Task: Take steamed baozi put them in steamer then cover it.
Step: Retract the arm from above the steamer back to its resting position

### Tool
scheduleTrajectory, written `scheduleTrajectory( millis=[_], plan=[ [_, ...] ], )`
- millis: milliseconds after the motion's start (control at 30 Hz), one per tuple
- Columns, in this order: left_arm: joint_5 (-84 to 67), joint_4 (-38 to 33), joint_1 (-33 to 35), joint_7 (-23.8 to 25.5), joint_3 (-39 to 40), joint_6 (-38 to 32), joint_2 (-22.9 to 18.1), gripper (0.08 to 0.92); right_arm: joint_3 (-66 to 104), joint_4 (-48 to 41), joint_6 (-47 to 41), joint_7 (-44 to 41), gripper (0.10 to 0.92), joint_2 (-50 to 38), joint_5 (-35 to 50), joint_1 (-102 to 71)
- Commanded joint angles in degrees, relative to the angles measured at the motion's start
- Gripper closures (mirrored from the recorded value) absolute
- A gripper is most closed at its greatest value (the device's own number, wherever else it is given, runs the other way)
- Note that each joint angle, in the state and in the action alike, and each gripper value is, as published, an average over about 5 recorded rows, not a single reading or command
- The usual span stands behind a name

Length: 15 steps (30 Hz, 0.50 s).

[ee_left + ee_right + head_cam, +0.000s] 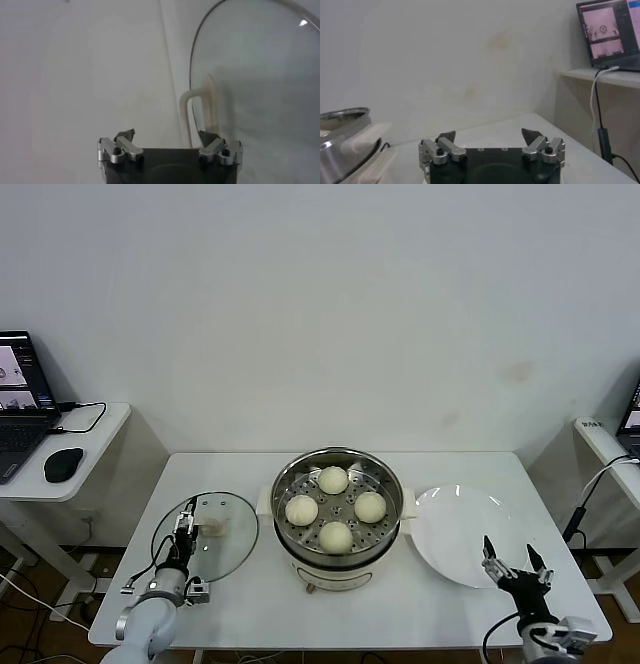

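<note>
Four pale baozi (336, 508) lie in the shiny perforated steamer (385, 519) on its cream pot at the table's middle. The steamer's rim also shows in the right wrist view (340, 140). The glass cover (225, 552) lies flat on the table to the steamer's left, its cream handle (211, 520) up. My left gripper (184, 528) is open beside that handle. In the left wrist view the handle (199, 112) stands just ahead of the open gripper (166, 136), close to one fingertip, with the cover (260, 75) behind it. My right gripper (515, 565) (489, 135) is open and empty at the table's front right.
A flat white plate (455, 529) lies right of the steamer, just behind my right gripper. A side table at the left holds a laptop (20, 399), a mouse (63, 464) and cables. Another side table (610, 439) with a laptop (610, 30) and hanging cable stands at the right.
</note>
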Motion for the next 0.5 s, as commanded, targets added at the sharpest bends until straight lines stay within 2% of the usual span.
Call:
scheduleTrajectory(
  millis=[33,500],
  plan=[
    [-0.09,1.82,-1.65,0.23,0.34,1.95,-0.83,0.177,-0.12,-0.02,-0.02,-0.07,0.203,0.16,-0.39,-0.05],
    [-1.91,5.43,-4.28,-0.78,1.09,2.99,-2.21,0.177,-0.21,-0.32,-0.18,-0.16,0.203,0.23,-0.84,-0.02]
  ],
)
